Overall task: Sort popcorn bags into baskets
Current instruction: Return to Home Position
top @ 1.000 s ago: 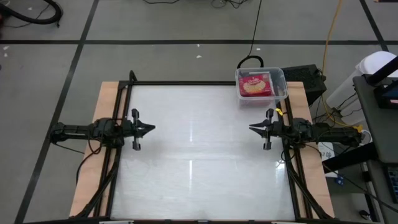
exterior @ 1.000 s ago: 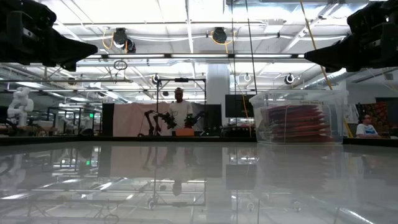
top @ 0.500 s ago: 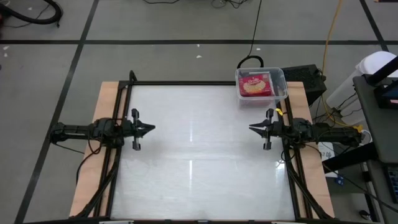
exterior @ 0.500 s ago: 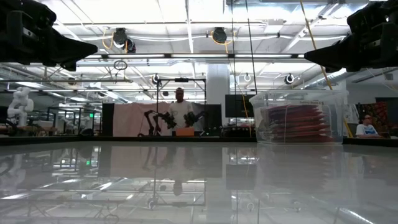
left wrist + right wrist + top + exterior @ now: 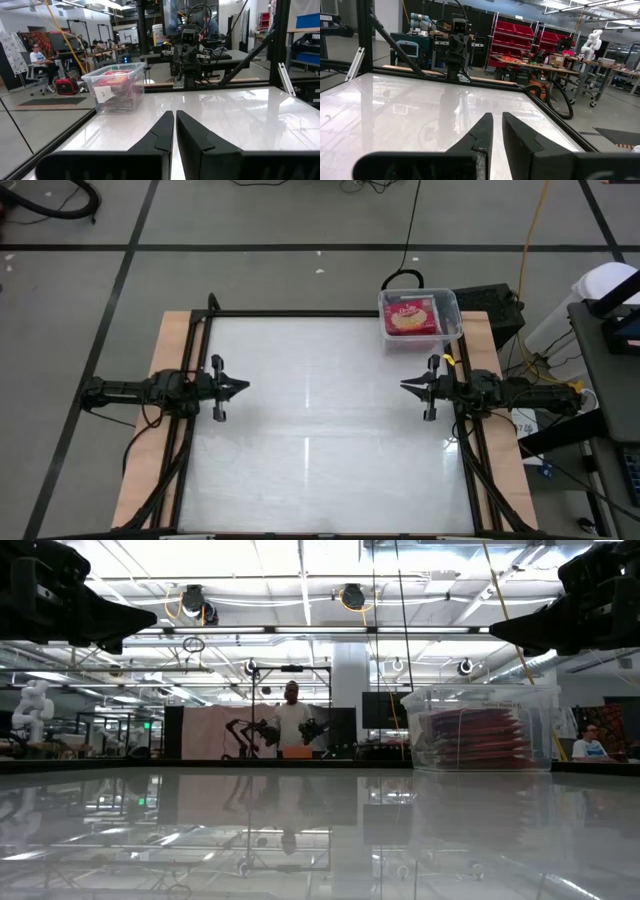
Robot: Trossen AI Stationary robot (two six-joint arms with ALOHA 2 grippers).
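Observation:
The clear basket point(image 5: 452, 304) stands at the table's far right corner, its bottom on the table. Red popcorn bags point(image 5: 411, 318) lie stacked inside it, and they show through its wall in the low view point(image 5: 475, 740) and the left wrist view point(image 5: 114, 81). No bag lies on the tabletop. My left gripper point(image 5: 245, 388) hovers shut above the table's left side, pointing right. My right gripper point(image 5: 403, 386) hovers shut above the right side, pointing left, nearer to me than the basket. Both hang well above the surface point(image 5: 150, 618) point(image 5: 495, 632).
A black box point(image 5: 497, 306) and cables sit just beyond the table's far right corner. Black frame rails point(image 5: 190, 430) run along the left and right table edges. A glossy white surface point(image 5: 320, 420) spreads between the arms. A person point(image 5: 291, 718) stands in the room behind.

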